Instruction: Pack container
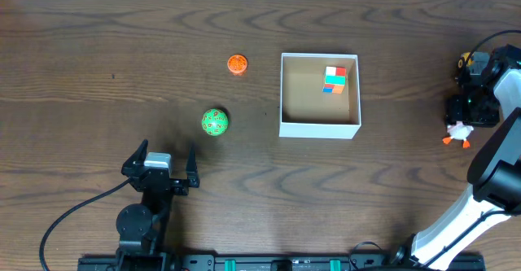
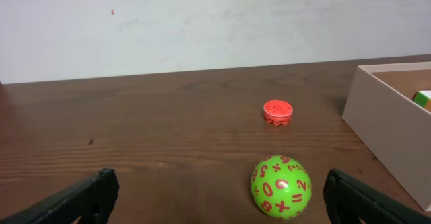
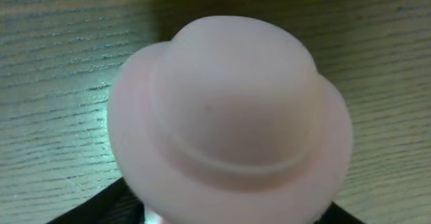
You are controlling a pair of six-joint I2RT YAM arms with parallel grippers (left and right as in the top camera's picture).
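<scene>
Left gripper (image 1: 167, 151) sitting wide open, gripping nothing, green ball (image 1: 215, 122) just ahead of it. Container (image 1: 320, 129) sitting right of centre, 1 colored cube (image 1: 334, 80) lying inside. You are likely dealing with light, fairly stiff cardboard: sliding if nudged, walls buckling under hard squeeze, so pinch 1 wall at rim. Looking square, shallow, white outside, brown inside. Right gripper (image 1: 464, 120) at white toy (image 1: 458, 134) at far right; cannot tell whether it is clamping.

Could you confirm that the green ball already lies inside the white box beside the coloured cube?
Not quite: the green ball lies on the table, left of the white box; only the coloured cube is inside, as the overhead view shows.
</scene>
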